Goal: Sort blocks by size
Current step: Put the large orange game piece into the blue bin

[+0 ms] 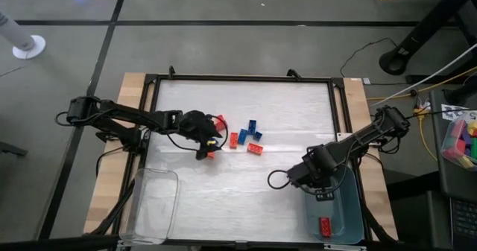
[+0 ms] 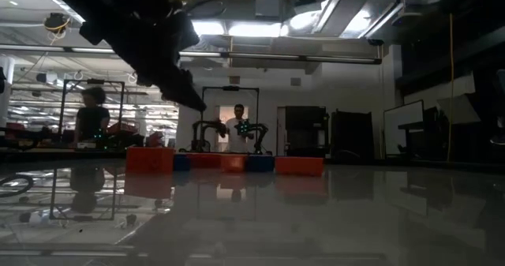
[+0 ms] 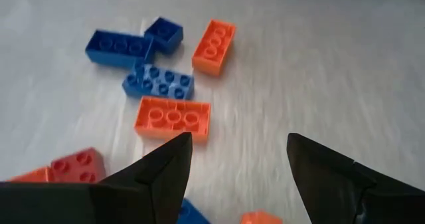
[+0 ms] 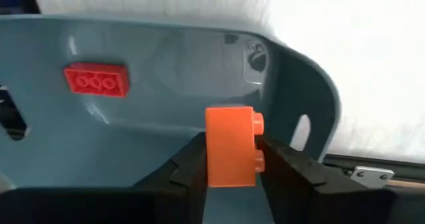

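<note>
Two dark, near-black jointed arms, the left arm (image 1: 127, 117) and the right arm (image 1: 358, 141), each built of slim links and bulkier joint housings with black cables looping alongside. The left claw (image 3: 236, 177) ends in two matte black, wedge-shaped fingers (image 3: 156, 177) tapering to blunt points.

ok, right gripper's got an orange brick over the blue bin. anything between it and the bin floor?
Nothing visible. The right gripper holds the orange brick above the blue bin. Only a red brick lies inside, off to one side, not beneath it.
</note>
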